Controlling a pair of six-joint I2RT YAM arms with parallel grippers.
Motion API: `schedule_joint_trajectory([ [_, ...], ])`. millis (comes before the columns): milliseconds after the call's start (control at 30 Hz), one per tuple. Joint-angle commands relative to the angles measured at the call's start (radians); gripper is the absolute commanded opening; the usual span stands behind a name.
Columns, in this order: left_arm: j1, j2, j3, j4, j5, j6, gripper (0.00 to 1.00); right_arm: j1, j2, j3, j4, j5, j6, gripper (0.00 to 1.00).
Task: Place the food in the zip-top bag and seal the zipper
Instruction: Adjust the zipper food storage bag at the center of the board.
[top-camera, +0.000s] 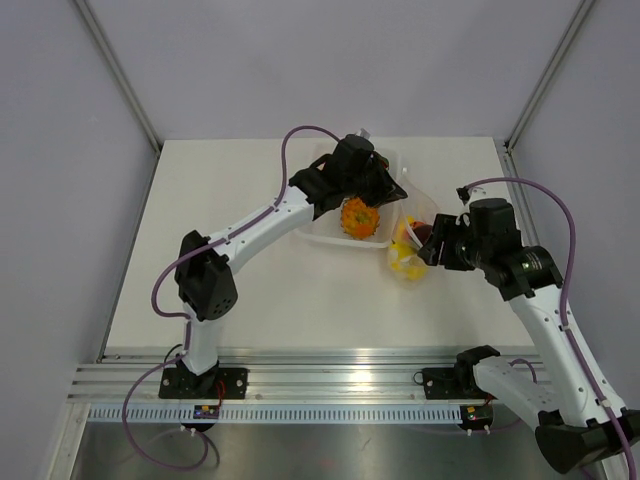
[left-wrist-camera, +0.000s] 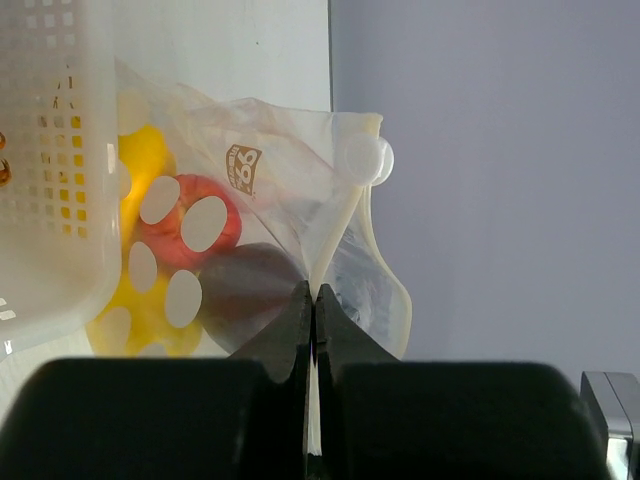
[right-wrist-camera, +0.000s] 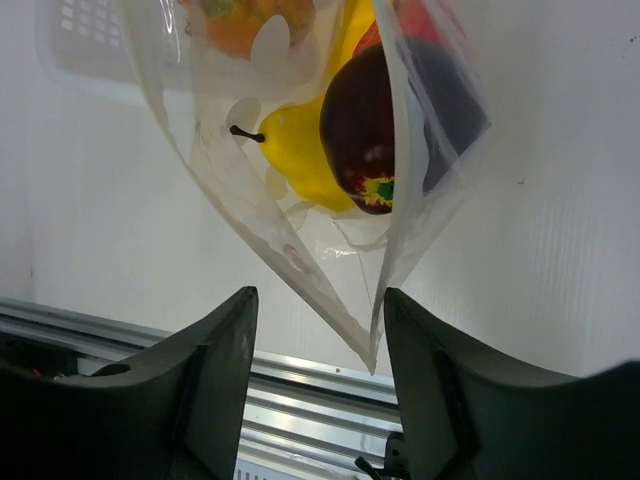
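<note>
The zip-top bag (top-camera: 408, 252) lies right of the tray, with yellow (top-camera: 404, 263), red and dark purple food inside. My left gripper (left-wrist-camera: 313, 296) is shut on the bag's zipper (left-wrist-camera: 341, 225) strip and holds that edge up; in the top view this gripper (top-camera: 396, 196) is above the tray's right end. Through the plastic I see a yellow piece (left-wrist-camera: 150, 152), a red one (left-wrist-camera: 182, 197) and a dark purple one (left-wrist-camera: 252, 287). My right gripper (right-wrist-camera: 318, 297) is open, with the bag's (right-wrist-camera: 250, 200) lower corner between its fingers. A yellow pear (right-wrist-camera: 296, 143) and a dark red fruit (right-wrist-camera: 358, 125) show inside.
The white tray (top-camera: 330, 238) stands left of the bag and holds an orange fruit (top-camera: 360, 216). Its perforated wall (left-wrist-camera: 50, 150) fills the left of the left wrist view. A metal rail (top-camera: 330, 365) runs along the table's near edge.
</note>
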Motion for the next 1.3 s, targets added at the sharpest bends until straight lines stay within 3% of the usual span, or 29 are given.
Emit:
schedule_joint_trajectory([
  [0, 0.007, 0.009, 0.059, 0.036, -0.026, -0.020, 0.00, -0.002, 0.021, -0.001, 0.014, 0.035, 0.028, 0.59],
  [333, 0.013, 0.004, 0.050, 0.041, -0.022, -0.018, 0.00, -0.002, 0.066, 0.017, -0.011, 0.155, 0.040, 0.54],
  [533, 0.021, -0.011, 0.021, 0.044, -0.017, -0.009, 0.00, -0.003, -0.025, 0.043, 0.035, 0.152, 0.089, 0.69],
  [667, 0.021, -0.023, -0.001, 0.050, -0.014, -0.006, 0.00, -0.002, -0.046, 0.059, 0.035, 0.239, 0.135, 0.69],
  [1033, 0.021, -0.052, -0.036, 0.062, -0.012, 0.000, 0.00, -0.005, 0.035, 0.017, 0.090, 0.302, 0.178, 0.56],
  [1067, 0.021, -0.054, -0.038, 0.062, -0.012, 0.000, 0.00, -0.003, 0.042, 0.011, 0.095, 0.305, 0.178, 0.49],
  [1133, 0.021, -0.060, -0.047, 0.067, -0.011, 0.000, 0.00, -0.003, 0.055, -0.012, 0.116, 0.304, 0.165, 0.46],
  [1267, 0.021, -0.071, -0.058, 0.070, -0.012, 0.002, 0.00, -0.003, 0.063, 0.006, 0.104, 0.345, 0.140, 0.18],
])
